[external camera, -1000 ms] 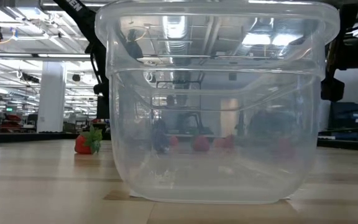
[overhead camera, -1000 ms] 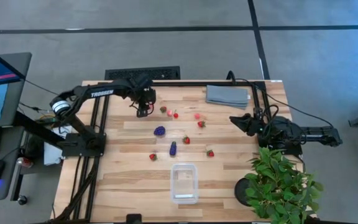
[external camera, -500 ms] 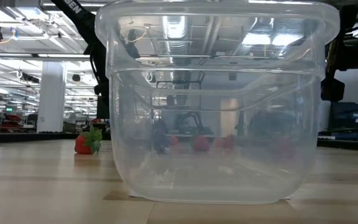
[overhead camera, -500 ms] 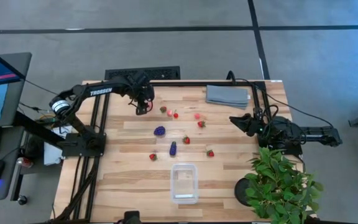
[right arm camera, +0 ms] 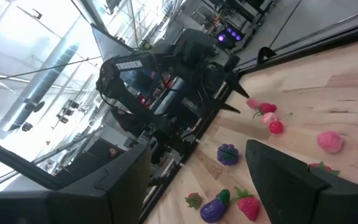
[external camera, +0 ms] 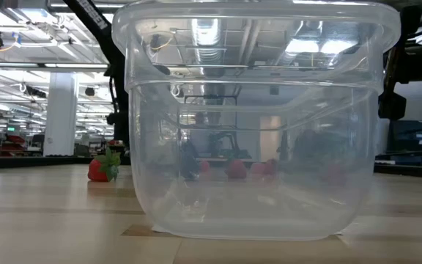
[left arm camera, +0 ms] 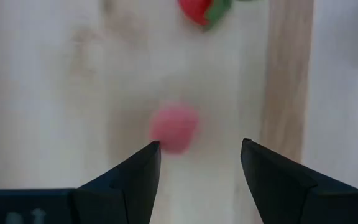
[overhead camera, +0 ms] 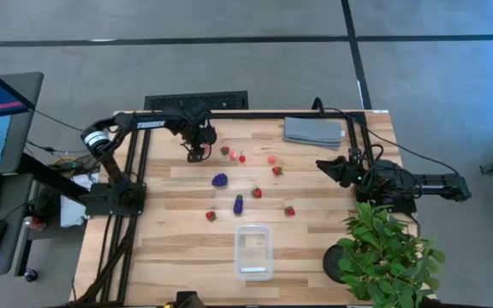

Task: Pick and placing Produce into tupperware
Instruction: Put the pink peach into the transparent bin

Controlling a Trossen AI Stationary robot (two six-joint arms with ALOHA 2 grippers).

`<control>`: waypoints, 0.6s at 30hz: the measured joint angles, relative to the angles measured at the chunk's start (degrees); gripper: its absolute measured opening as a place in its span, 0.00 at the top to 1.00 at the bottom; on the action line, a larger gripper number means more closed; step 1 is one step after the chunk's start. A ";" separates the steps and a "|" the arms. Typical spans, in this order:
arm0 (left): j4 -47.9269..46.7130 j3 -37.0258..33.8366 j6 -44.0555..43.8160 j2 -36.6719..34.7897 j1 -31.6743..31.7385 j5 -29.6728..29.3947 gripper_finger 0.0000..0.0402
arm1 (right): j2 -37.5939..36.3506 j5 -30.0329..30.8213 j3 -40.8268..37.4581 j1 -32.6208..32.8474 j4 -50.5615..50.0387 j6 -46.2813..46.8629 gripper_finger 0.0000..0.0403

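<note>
Left gripper (overhead camera: 197,153) sits at upper centre-left of the high view, over the far part of the light wooden slatted table (overhead camera: 169,239), pointing down; wrist view shows its two dark fingers (left arm camera: 135,177) spread apart with nothing between them, and a blurry pink round fruit piece (left arm camera: 175,127) on the wood just beyond the gap, slightly toward one finger, with a red strawberry-like piece with green leaves (left arm camera: 202,9) farther on. Right gripper (overhead camera: 330,166) is parked at the right edge of the table in the high view, fingers (right arm camera: 120,180) wide apart and empty, aimed across the table at the left arm. Small clear plastic rectangular tupperware with rounded corners (overhead camera: 253,251) is at lower centre of the high view, nothing visible inside it; it fills most of the low view. Produce is scattered above it in the middle of the frame: roundish dark purple piece (overhead camera: 220,180), elongated dark purple piece (overhead camera: 238,204), red strawberry pieces near them (overhead camera: 256,192), (overhead camera: 289,210), (overhead camera: 210,216), and small red and pink pieces just right of the left gripper (overhead camera: 233,155). Folded grey cloth (overhead camera: 313,131) upper right, green leafy potted plant (overhead camera: 388,252) lower right
</note>
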 joint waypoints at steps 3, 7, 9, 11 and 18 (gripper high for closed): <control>0.37 0.26 -1.39 1.32 -0.09 0.09 0.47 | 0.00 0.00 0.00 0.00 0.00 0.09 0.29; 1.62 0.28 -1.97 1.55 0.05 -0.10 0.47 | 0.00 0.00 0.00 -0.02 0.01 0.24 0.29; 2.54 0.29 -2.00 1.55 0.01 0.11 0.47 | 0.00 0.00 0.00 -0.02 0.00 0.20 0.29; 2.83 0.29 -2.00 1.55 -0.02 1.57 0.47 | 0.00 0.00 0.00 -0.02 0.02 0.17 0.29; -0.79 0.33 3.39 1.55 -1.10 7.11 0.47 | 0.00 0.02 0.00 -0.02 0.02 0.04 0.29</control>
